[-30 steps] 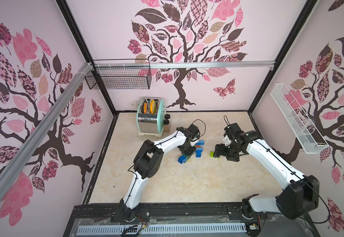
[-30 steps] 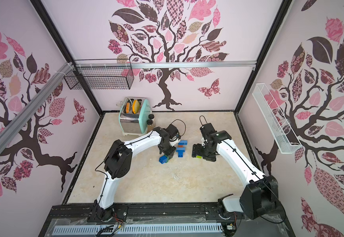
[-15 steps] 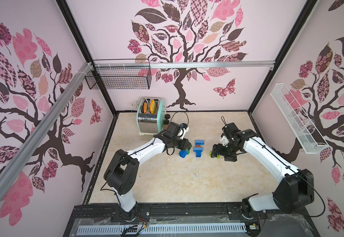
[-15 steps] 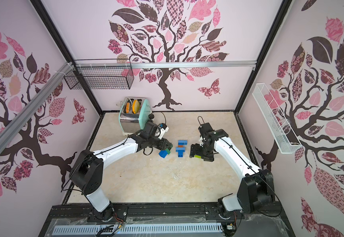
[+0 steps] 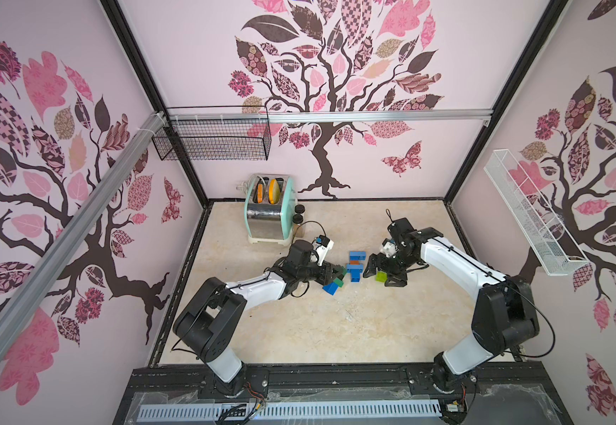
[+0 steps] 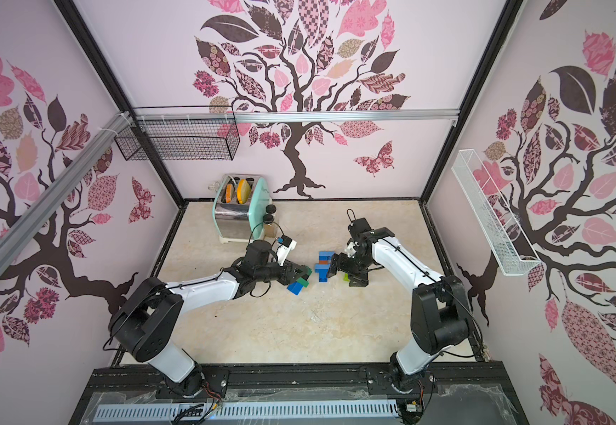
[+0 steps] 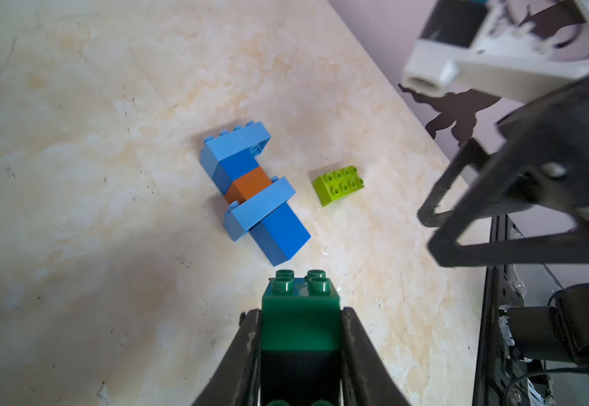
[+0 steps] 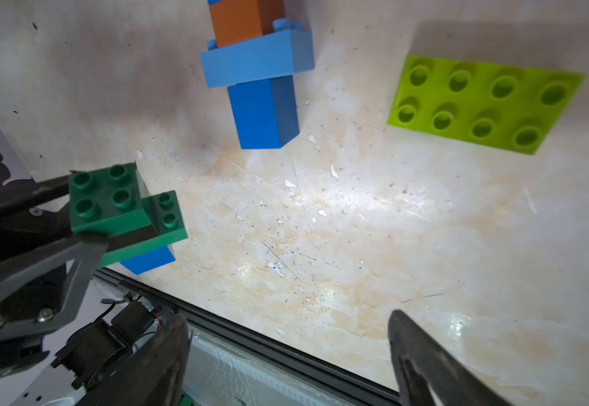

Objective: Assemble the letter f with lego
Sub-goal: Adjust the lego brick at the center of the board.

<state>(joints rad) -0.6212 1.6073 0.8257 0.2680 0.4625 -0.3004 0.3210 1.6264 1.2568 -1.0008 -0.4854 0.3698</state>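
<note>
The left gripper [image 7: 300, 318] is clamped on a small stack of studded plastic bricks [image 8: 110, 204], dark green on top with black, green and blue pieces under it. Its jaws press the two flat sides so the studs face forward, probably so the stack can be pushed onto the main build. That build, a row of blue, light blue and orange-brown bricks [image 7: 256, 197], lies on its side on the marbled tabletop [image 7: 92, 140], just ahead of the held stack and apart from it. Its two light blue oblongs stick out like the bars of the letter. Whether the stack's blue end touches the tabletop cannot be told. A lime oblong brick [image 8: 483, 105] rests studs-up beside the build, apart from it.

The left arm reaches low and nearly level, its gripper pointing at the build. The right arm arches from its base with the wrist bent downward. The right gripper [image 8: 287, 320] hangs near the lime brick, jaws spread wide and empty, likely ready to take the held stack from the left gripper.
</note>
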